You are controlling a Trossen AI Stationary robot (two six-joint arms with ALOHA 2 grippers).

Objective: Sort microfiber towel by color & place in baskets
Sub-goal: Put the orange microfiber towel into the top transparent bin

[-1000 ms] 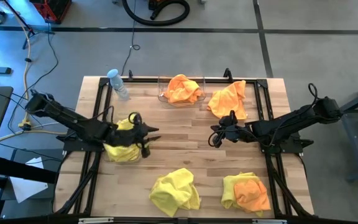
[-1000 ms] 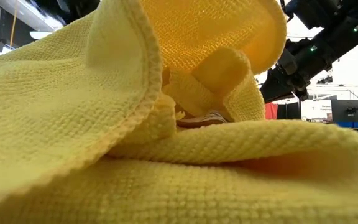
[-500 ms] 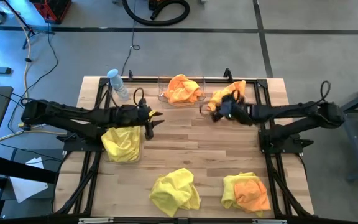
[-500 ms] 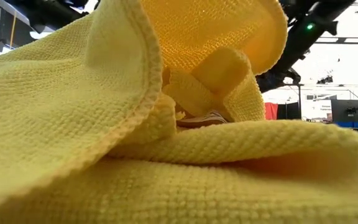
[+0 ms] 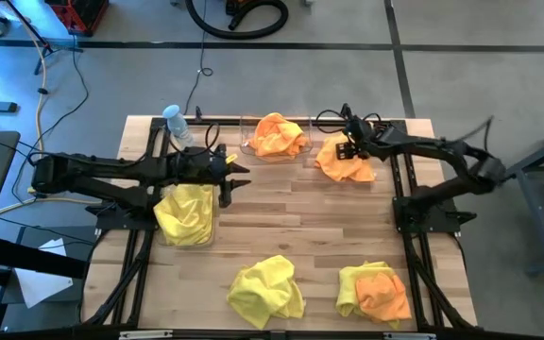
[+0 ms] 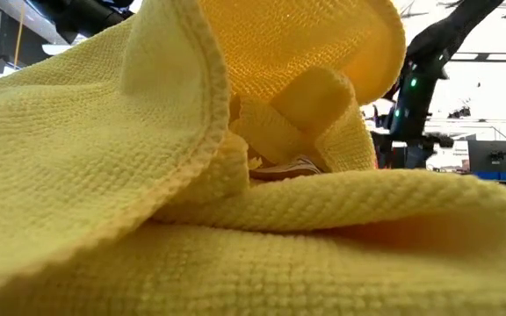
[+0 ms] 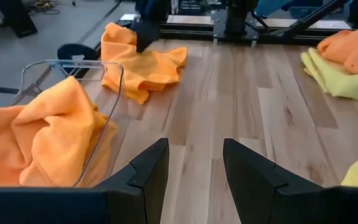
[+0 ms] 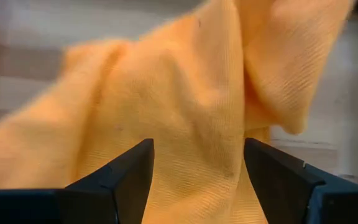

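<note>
Grippers both spread: our right gripper (image 5: 350, 149) over the orange towel (image 5: 340, 161) at one o'clock, left gripper (image 5: 229, 178) empty mid-surface.

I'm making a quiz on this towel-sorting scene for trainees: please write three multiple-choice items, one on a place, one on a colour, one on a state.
1. Where is the right gripper?
A. Over the loose orange towel at the table's far right
B. Over the water bottle
C. Inside the yellow-towel basket

2. What colour is the towel in the far basket?
A. Yellow
B. Orange
C. Blue

3. How are the left gripper's fingers?
A. Clamped on a yellow towel
B. Clamped on the bottle
C. Apart, holding nothing

Answers:
1 A, the right wrist view is filled with orange cloth.
2 B, the high view shows orange cloth in it.
3 C, bare wood shows between them.
</note>
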